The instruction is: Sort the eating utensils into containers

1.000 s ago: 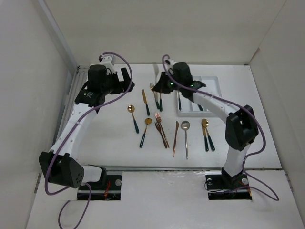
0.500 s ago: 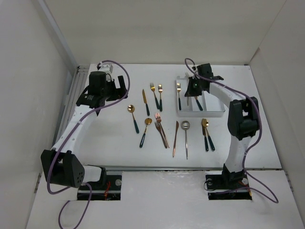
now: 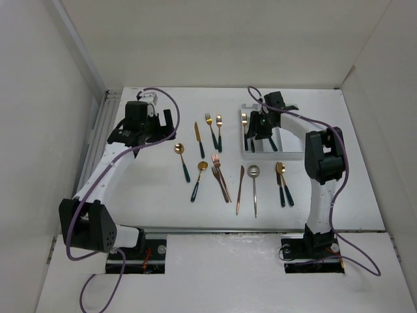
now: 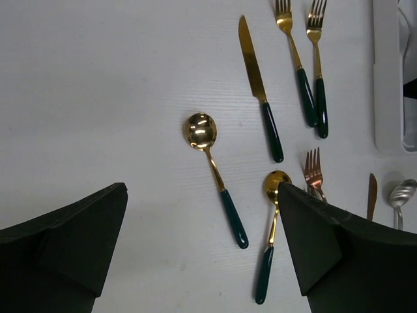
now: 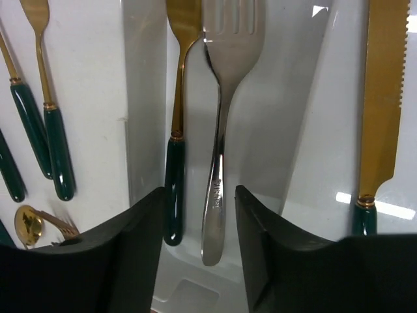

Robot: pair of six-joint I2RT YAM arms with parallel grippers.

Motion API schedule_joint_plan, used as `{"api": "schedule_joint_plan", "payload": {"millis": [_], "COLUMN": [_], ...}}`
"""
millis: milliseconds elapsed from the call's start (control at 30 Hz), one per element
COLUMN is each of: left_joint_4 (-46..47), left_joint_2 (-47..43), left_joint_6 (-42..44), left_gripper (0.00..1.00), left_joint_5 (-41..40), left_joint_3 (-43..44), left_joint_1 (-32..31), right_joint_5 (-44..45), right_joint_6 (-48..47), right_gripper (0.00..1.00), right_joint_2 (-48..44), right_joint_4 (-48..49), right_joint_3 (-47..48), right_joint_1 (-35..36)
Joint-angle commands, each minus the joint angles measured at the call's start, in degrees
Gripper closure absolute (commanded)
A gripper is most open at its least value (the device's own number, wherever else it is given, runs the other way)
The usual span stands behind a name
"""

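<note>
The right hand (image 5: 199, 195) hangs over the white tray (image 5: 146, 98); its fingers (image 5: 124, 254) are spread on either side of the handle of a silver fork (image 5: 220, 130), with a gap on both sides. That fork lies lengthwise in the tray's left compartment, just beside a gold fork (image 5: 174, 176) with a dark green handle; whether the silver one rests flat on the compartment floor is hard to tell. The compartment next to it holds a gold knife (image 5: 381, 98).

The left hand (image 4: 201, 189) hovers above the worktop (image 4: 98, 98), spread wide and gripping nothing. Below it lie 2 gold spoons (image 4: 200, 129) with green handles, a green-handled knife (image 4: 254, 65), 2 green-handled forks (image 4: 305, 94) side by side, copper forks (image 4: 313, 171), a copper knife (image 4: 371, 195) and a silver spoon (image 4: 402, 193). Another green-handled knife and another green-handled spoon lie near the tray's near edge.
</note>
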Motion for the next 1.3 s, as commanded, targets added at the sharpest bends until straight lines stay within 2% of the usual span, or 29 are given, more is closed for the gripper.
{"api": "schedule_joint_plan", "payload": {"millis": [0,167,200,233,367,467,567,667,833,1067,1267], "left_joint_4": [-2.5,-6.6,-6.6,-5.9,-6.5,-7.1,-6.5,-7.0,-7.0,-8.9,-9.5], "left_joint_2": [2.2,6.6,7.9,8.6,13.8,16.9,17.5,18.8,20.9,27.0,26.4], "left_joint_6": [1.7,4.3,5.1,5.7,6.5,5.9,5.9,5.4,3.9,3.9,3.9], "left_gripper": [0.00,0.00,0.09,0.14,0.24,0.24,0.19,0.18,0.27,0.32,0.36], "left_joint_5": [3.0,-0.4,-0.4,-0.4,-1.1,1.3,2.5,-1.0,-6.7,-4.7,-2.9], "left_joint_3": [-1.8,-2.5,-2.5,-2.5,0.1,2.2,1.6,-1.2,-2.5,2.7,-1.6], "left_joint_1": [0.0,-2.3,-2.9,-2.9,-4.6,-6.3,-9.4,-11.9,-12.6,-13.8,-16.1], "right_joint_5": [0.4,1.5,2.2,2.2,8.0,11.0,12.3,12.8,14.1,17.0,18.2], "right_joint_6": [0.3,2.9,2.9,3.6,4.1,2.8,2.8,4.3,5.5,5.5,5.5], "right_gripper": [0.46,0.44,0.44,0.42,0.40,0.37,0.37,0.37,0.37,0.36,0.36], "right_joint_2": [-2.3,-6.4,-7.1,-7.9,-11.9,-14.2,-16.6,-19.8,-24.0,-28.0,-31.0], "right_joint_4": [-1.0,-1.5,-1.5,-1.5,-2.6,-4.9,-5.5,-4.8,-4.8,-4.8,-5.3], "right_joint_3": [1.0,1.2,1.2,1.8,4.0,4.5,3.8,1.3,-1.7,-3.5,-4.0], "right_joint_1": [0.7,0.7,0.7,1.2,3.8,5.6,6.3,6.8,7.4,7.4,7.4]}}
